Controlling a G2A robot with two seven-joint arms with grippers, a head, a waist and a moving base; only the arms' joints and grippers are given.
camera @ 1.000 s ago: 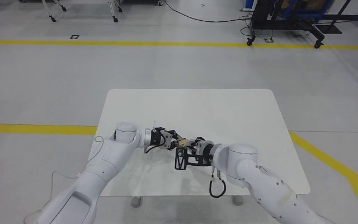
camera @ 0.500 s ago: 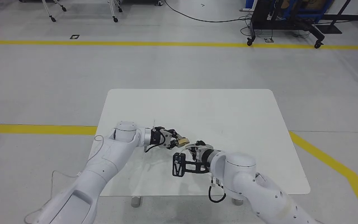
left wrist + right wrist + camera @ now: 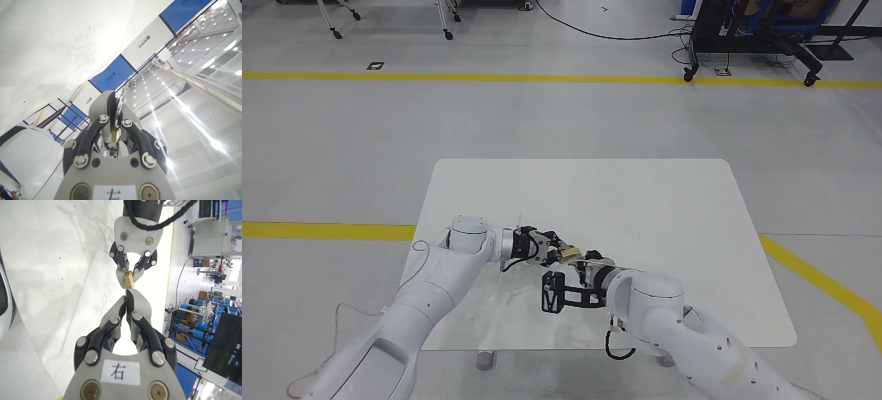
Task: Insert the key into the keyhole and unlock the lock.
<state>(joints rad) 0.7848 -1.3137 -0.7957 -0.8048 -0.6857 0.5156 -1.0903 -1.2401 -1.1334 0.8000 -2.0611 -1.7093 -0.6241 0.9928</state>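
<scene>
Lock (image 3: 129, 281), one, in left end effector (image 3: 553, 249).

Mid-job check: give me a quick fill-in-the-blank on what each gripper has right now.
1. The left gripper is shut on a brass ___.
2. The right gripper, tip against it, pinches the ___.
3. Both grippers meet above the white ___.
Missing words: lock; key; table.
</scene>
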